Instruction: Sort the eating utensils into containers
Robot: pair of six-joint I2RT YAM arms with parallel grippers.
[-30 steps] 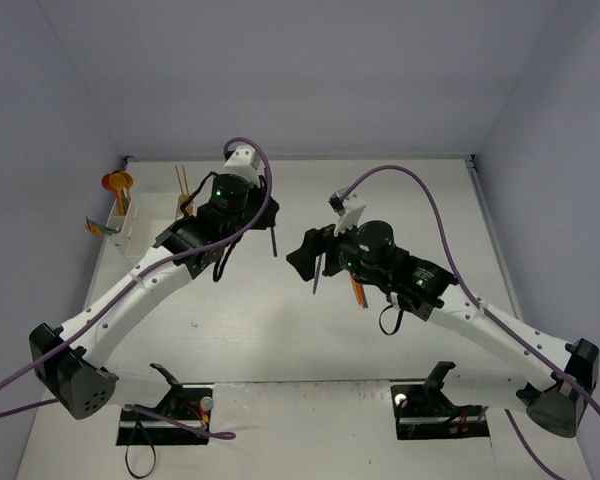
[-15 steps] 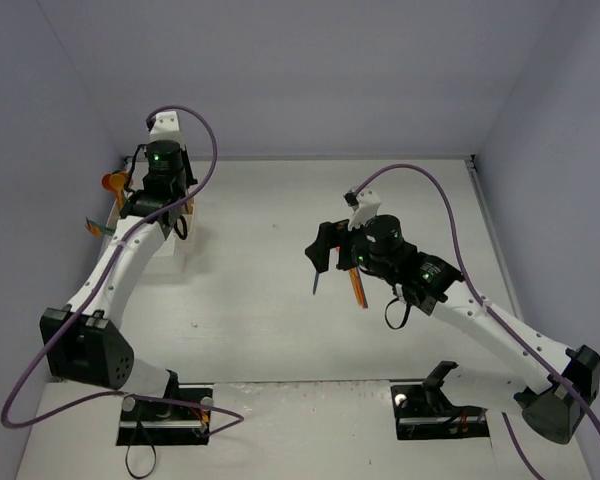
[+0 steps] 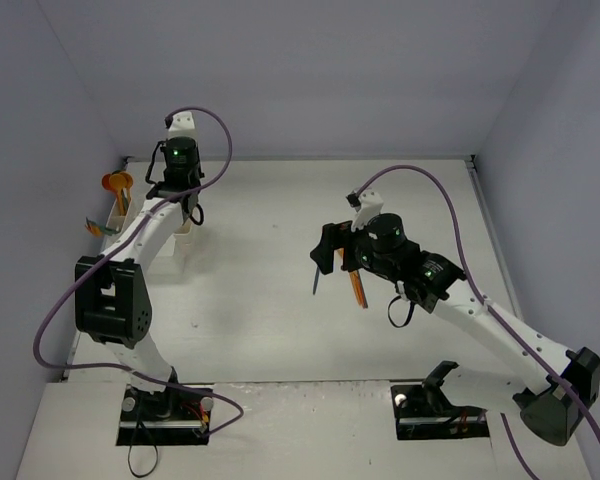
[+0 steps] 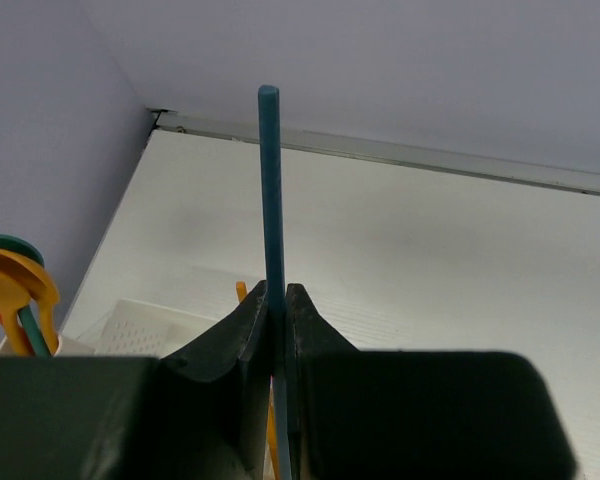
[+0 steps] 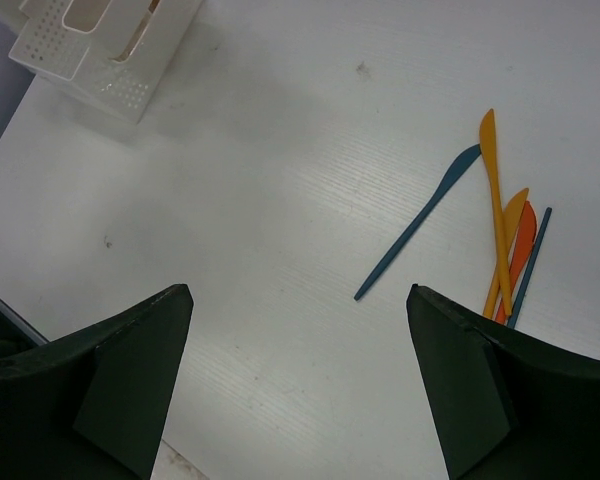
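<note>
My left gripper (image 4: 277, 300) is clamped on a blue stick (image 4: 270, 190) pointing to twelve o'clock; my right gripper (image 5: 298, 292) gapes wide, holding nothing.
From my right wrist, the white table (image 5: 280, 150) carries the perforated containers (image 5: 100, 45) at eleven o'clock; a teal knife (image 5: 420, 225) and yellow and orange utensils (image 5: 500, 230) lie at two o'clock, just beside one another.

Your left gripper (image 4: 277, 300) reaches far-left, pinching a blue stick (image 4: 270, 180); your right gripper (image 5: 298, 295) hovers, jaws spread wide.
</note>
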